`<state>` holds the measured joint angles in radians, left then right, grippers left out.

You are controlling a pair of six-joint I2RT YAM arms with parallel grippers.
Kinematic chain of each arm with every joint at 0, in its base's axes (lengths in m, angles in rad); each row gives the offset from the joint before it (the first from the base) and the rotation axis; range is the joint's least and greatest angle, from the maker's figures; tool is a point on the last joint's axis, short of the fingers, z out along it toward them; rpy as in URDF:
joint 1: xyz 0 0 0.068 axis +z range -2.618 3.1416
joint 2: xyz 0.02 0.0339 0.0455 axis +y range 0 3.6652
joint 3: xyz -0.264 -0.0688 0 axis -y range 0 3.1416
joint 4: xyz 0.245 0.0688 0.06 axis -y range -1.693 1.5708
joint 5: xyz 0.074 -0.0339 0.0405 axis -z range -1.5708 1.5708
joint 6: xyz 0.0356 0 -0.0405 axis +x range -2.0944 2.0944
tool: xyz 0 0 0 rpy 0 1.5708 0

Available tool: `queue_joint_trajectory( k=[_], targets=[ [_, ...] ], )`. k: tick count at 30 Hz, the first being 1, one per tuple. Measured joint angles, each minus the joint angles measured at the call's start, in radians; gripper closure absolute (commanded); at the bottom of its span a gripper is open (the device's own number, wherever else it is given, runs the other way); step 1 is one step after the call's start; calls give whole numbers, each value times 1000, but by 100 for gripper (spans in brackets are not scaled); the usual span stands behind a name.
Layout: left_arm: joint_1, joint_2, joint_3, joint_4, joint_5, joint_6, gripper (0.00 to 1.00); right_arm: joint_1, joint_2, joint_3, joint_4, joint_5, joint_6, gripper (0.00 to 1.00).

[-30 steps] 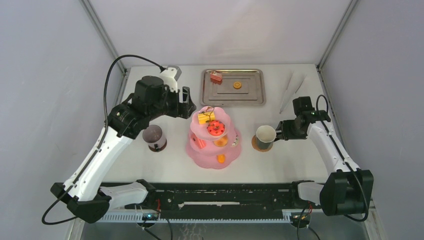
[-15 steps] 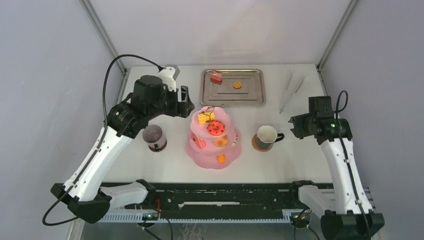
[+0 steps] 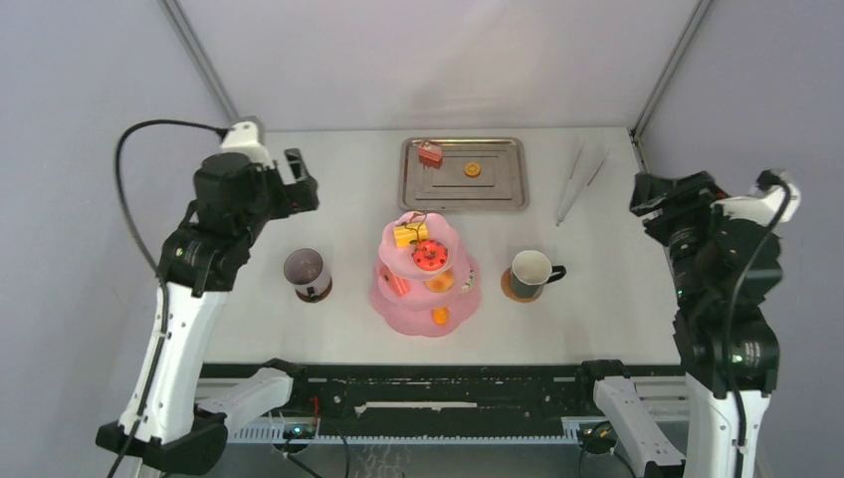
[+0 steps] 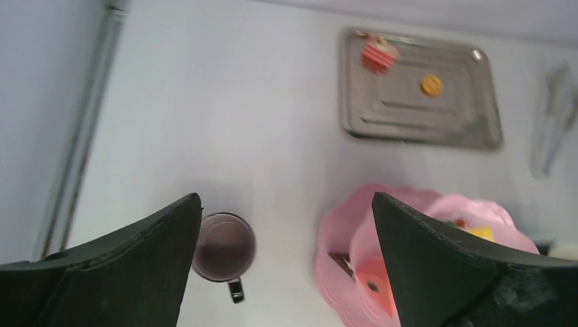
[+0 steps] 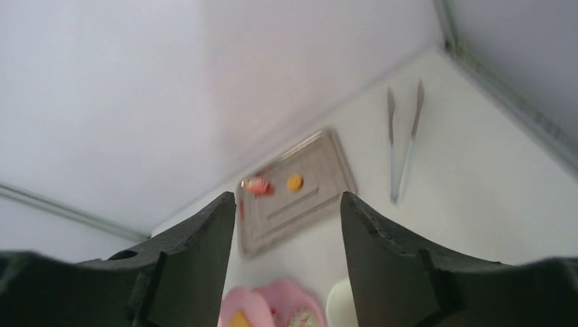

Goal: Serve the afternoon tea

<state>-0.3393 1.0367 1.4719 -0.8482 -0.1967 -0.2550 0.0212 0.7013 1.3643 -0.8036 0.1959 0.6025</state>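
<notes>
Beside pink stand [image 3: 394,311]: mauve mug [image 3: 306,270] left, black-handled mug [image 3: 528,272] right.

Tray [image 3: 500,185]: brushed metal, dull sheen. Pink stand [image 3: 403,317]: smooth glossy plastic. Table [image 3: 597,319]: matt white, smooth.

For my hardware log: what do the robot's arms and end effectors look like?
The left arm and right arm mix white link shells with chunky black joint housings, each trailing a loose black cable. The left end effector and right end effector each have two broad, matte-black, tapering fingers.
</notes>
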Motion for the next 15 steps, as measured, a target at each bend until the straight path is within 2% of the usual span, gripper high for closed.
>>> queue_joint_trajectory(
  k=[3, 8, 15],
  targets=[
    [71, -51, 0, 3, -109, -19, 0, 0, 36, 124, 18, 34, -104, 32],
    [92, -109, -3, 10, -333, -102, 0, 0, 129, 217, 21, 69, -191, 28],
    [93, -150, -41, 23, -426, -170, 0, 0, 204, 202, -19, 68, -196, 28]
  ],
)
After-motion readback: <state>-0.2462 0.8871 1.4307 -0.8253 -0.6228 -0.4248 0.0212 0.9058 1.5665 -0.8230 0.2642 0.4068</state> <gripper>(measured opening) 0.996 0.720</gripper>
